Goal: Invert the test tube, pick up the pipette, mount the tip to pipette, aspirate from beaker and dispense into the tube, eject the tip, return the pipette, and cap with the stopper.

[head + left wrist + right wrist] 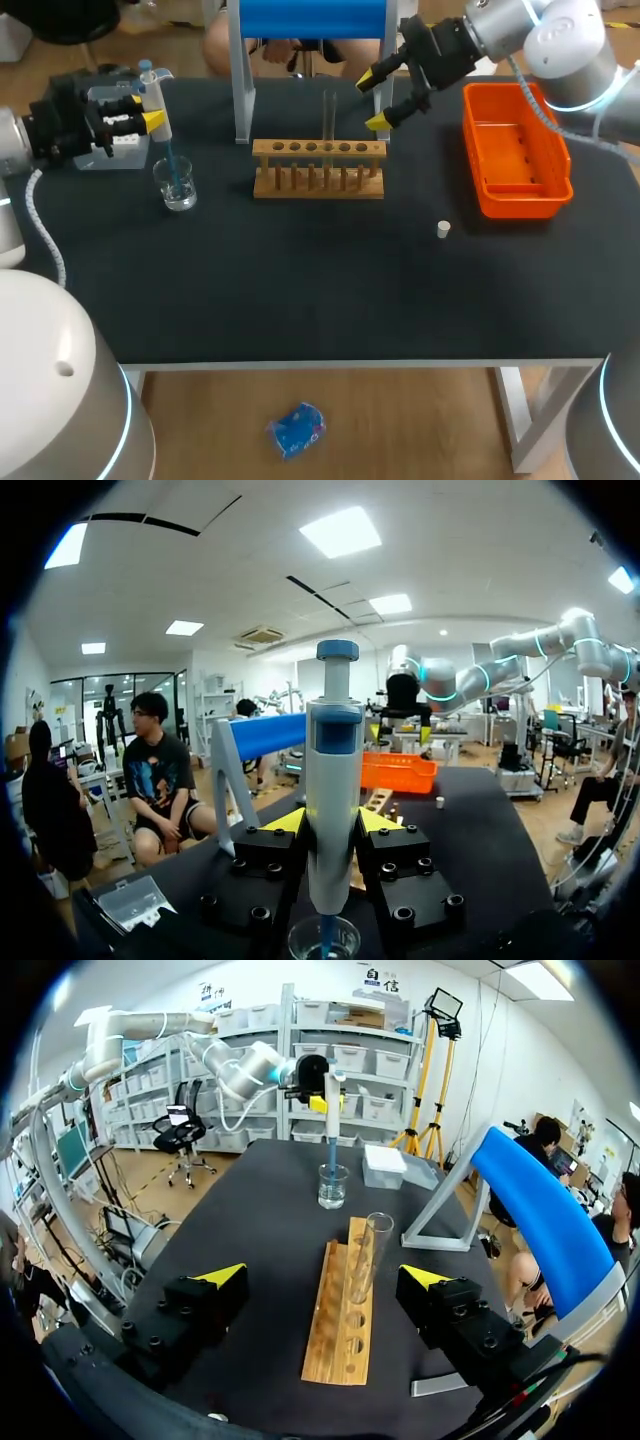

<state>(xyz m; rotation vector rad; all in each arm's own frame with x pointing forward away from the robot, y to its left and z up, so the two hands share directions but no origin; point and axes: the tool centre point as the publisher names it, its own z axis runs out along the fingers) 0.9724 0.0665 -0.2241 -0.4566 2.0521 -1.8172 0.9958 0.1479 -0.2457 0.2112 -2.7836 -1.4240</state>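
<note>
My left gripper (pixel 147 112) is shut on the white pipette (pixel 155 95) with a blue plunger, holding it upright. The pipette's blue tip dips into the glass beaker (pixel 177 186) right below. In the left wrist view the pipette (pixel 333 780) stands between the yellow fingertips over the beaker (pixel 323 940). A clear test tube (pixel 328 118) stands upright in the wooden rack (pixel 318 170). My right gripper (pixel 375 98) hangs open just right of the tube; in its own view the test tube (pixel 368 1255) rises from the rack (pixel 340 1320) between the wide fingers (pixel 425 1278). A small white stopper (pixel 443 229) lies on the mat.
An orange bin (pixel 515 150) sits at the right of the table. A blue roller on a grey frame (pixel 240 90) stands behind the rack. A pale tip box (pixel 383 1165) rests behind the beaker, under my left gripper.
</note>
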